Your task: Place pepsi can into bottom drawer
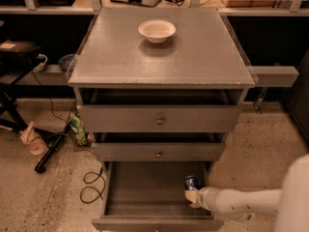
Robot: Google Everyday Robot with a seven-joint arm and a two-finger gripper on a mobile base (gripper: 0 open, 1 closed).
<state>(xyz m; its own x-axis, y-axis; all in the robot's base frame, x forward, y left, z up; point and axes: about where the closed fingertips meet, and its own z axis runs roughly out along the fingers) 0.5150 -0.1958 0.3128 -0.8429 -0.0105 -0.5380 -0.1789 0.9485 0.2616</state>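
Observation:
The pepsi can [191,181], dark blue with a silver top, is held upright in my gripper inside the open bottom drawer [145,187], at its right side near the back. My gripper [191,196] is low inside the drawer, closed on the can. The white arm [236,202] reaches in from the right over the drawer's right wall. The drawer's grey front [154,224] is at the bottom edge of the view.
The two upper drawers [159,120] are pulled slightly out above the bottom one. A cream-white bowl [157,31] sits on the cabinet top. A black cable [91,182], a green packet [77,128] and a stand's legs lie on the floor to the left.

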